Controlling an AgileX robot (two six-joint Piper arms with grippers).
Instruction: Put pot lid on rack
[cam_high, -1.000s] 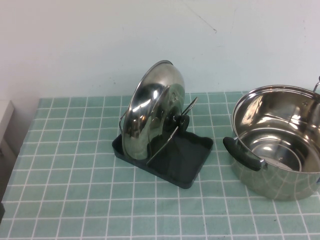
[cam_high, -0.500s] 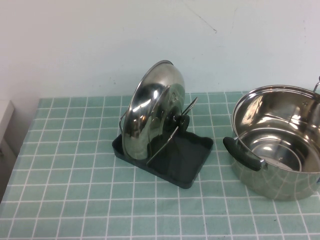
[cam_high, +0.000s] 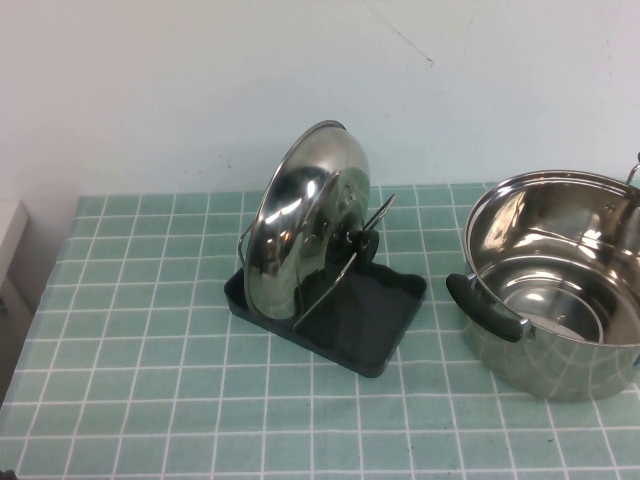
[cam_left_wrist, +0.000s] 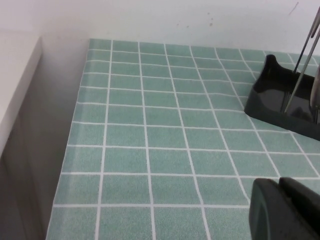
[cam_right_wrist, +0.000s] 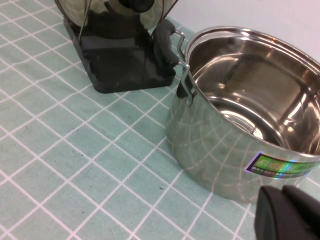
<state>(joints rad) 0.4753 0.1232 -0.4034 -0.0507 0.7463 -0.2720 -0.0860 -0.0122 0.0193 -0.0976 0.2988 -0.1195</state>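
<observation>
At right of the high view stands the empty steel pot (cam_high: 552, 280). At centre the pot lid (cam_high: 305, 232) leans upright in the rack (cam_high: 330, 312); placement looks finished. Only retreat remains. Left gripper (cam_left_wrist: 287, 207) and right gripper (cam_right_wrist: 290, 212) sit low in their wrist views; their claws are shut.

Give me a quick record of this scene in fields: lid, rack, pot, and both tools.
pot lid: standing on edge in the rack, leaning on its wire loops, knob toward the pot
rack: on the green tiled cloth, left of the pot
pot: uncovered, empty, apart from the rack
left tool: above the cloth, well away from the rack, holding nothing
right tool: beside the pot, holding nothing
</observation>
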